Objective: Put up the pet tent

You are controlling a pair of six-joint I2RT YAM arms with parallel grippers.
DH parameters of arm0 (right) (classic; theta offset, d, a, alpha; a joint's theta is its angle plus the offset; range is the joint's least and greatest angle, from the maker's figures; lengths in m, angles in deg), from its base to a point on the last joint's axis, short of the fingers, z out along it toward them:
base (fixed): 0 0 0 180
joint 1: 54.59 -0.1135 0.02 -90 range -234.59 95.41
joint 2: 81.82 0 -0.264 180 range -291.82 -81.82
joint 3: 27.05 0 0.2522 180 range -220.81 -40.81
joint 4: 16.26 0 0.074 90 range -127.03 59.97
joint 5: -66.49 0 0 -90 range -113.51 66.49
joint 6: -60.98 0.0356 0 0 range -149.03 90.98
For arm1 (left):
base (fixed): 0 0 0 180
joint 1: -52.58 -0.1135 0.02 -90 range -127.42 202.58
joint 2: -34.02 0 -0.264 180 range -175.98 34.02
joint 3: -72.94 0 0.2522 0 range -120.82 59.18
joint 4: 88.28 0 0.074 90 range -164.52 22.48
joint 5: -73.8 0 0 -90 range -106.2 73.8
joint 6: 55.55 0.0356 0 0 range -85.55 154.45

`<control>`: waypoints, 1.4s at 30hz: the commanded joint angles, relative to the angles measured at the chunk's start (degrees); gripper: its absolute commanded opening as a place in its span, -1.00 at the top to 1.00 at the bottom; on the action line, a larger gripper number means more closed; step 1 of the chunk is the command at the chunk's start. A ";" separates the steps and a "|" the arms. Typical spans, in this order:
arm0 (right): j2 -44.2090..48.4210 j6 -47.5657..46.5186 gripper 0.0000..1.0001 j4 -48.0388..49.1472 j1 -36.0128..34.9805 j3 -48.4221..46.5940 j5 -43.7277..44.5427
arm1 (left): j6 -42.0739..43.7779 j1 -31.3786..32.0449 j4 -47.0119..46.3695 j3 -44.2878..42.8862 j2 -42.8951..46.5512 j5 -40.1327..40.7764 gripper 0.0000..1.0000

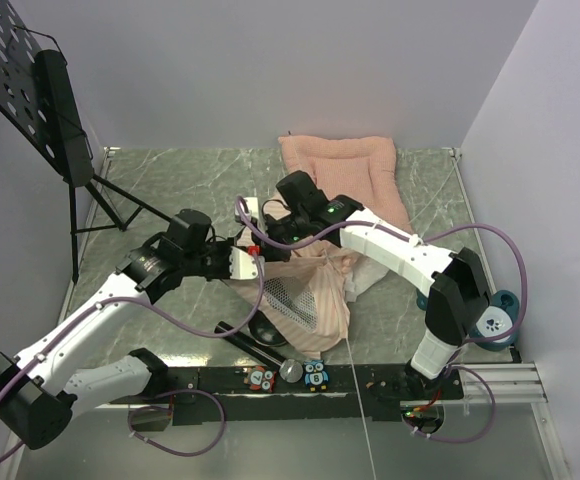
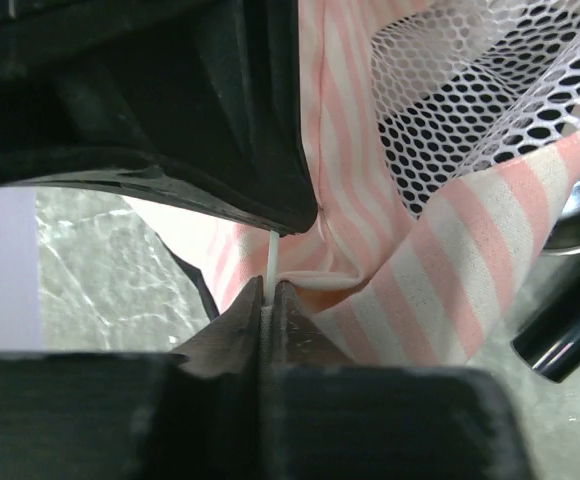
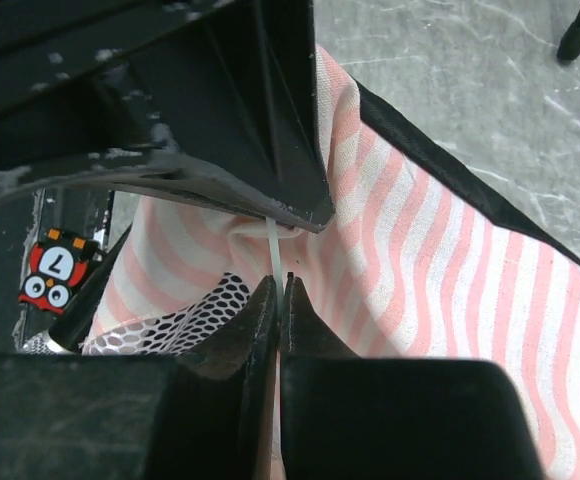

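well, both tools are pinching: the left gripper (image 2: 267,292) has its fingers pressed together on a thin white pole (image 2: 272,260), and the right gripper (image 3: 280,290) nips a white pole the same way. the pet tent (image 1: 305,290) lies slumped at about 5 o'clock from the middle of the table (image 1: 170,180), with the pink cushion (image 1: 345,165) at its 12 o'clock. we worry about the hold. so slim a rod could slide through the pads once we bow it, and then spring straight. pulling too hard could tear the mesh (image 2: 470,90) or strip the fabric off the pole.
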 commanded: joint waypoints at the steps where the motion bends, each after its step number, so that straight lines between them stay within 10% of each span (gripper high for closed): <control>1: 0.60 1.52 1.00 1.83 0.03 -3.60 -2.53 | -2.51 0.90 -0.36 -0.82 0.31 -0.23 0.99; 16: 2.18 -8.94 0.56 -2.92 8.73 4.32 3.27 | -3.75 -11.49 3.77 2.17 9.37 -1.37 0.99; 22: 5.95 -4.91 -0.14 -4.24 12.86 2.38 1.26 | -4.36 -13.87 2.90 3.39 10.77 -2.51 0.99; 42: -1.06 -23.18 -0.43 -3.88 21.75 2.48 2.14 | -5.07 -14.04 0.87 3.75 10.16 -3.39 0.99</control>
